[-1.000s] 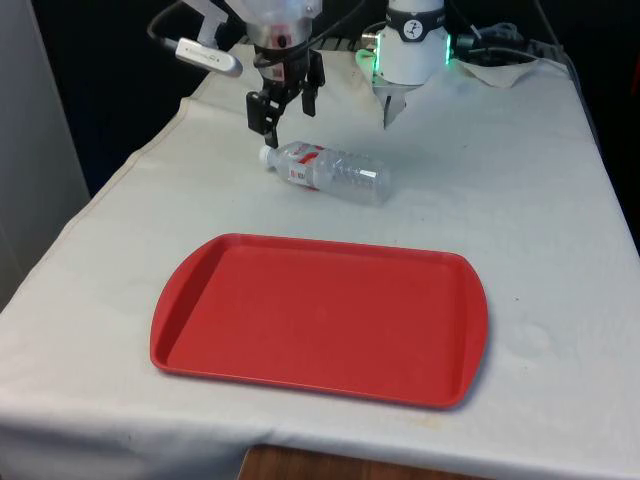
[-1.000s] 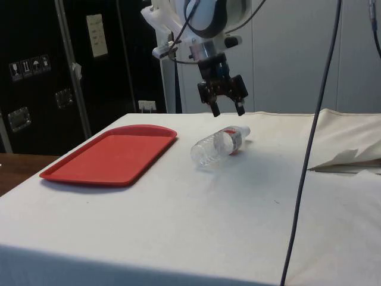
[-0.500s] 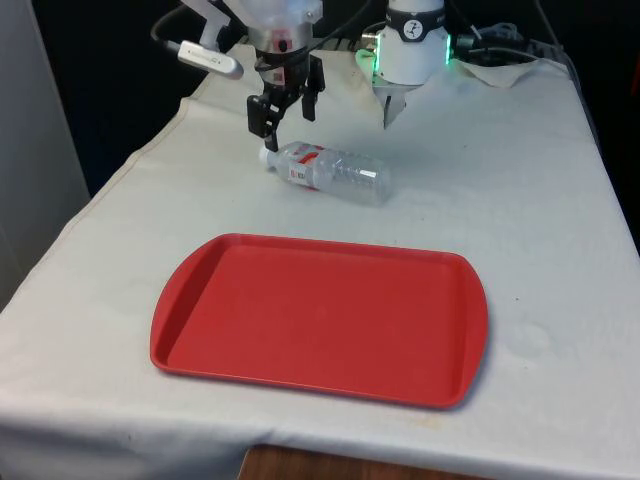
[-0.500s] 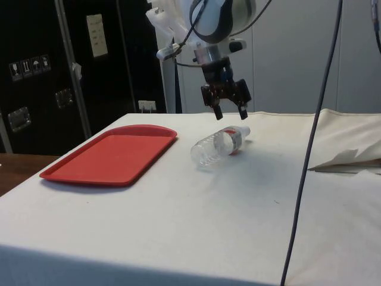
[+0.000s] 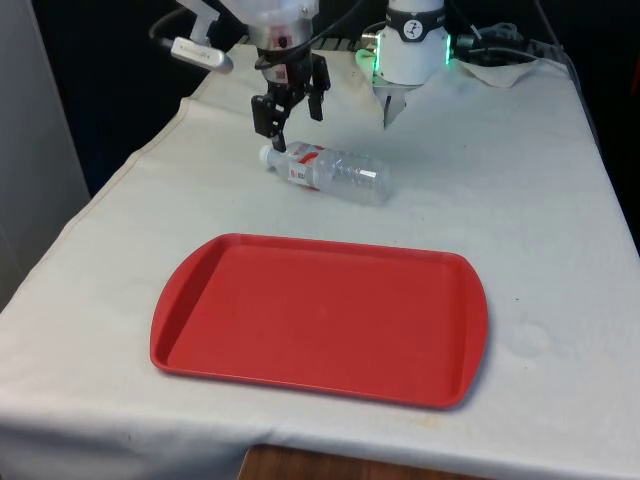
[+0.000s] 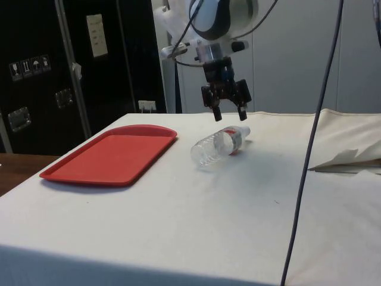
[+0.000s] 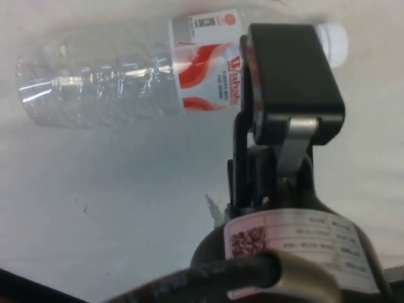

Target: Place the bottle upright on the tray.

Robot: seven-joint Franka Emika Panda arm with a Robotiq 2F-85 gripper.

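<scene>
The gripper hangs spread and empty just above the cap end of the bottle; the bottle lies on its side on the white cloth toward the table's far end, well apart from the red tray, which sits near the table's front edge.

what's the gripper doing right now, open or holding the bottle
Gripper: open, empty, above the neck end of the lying bottle.
</scene>
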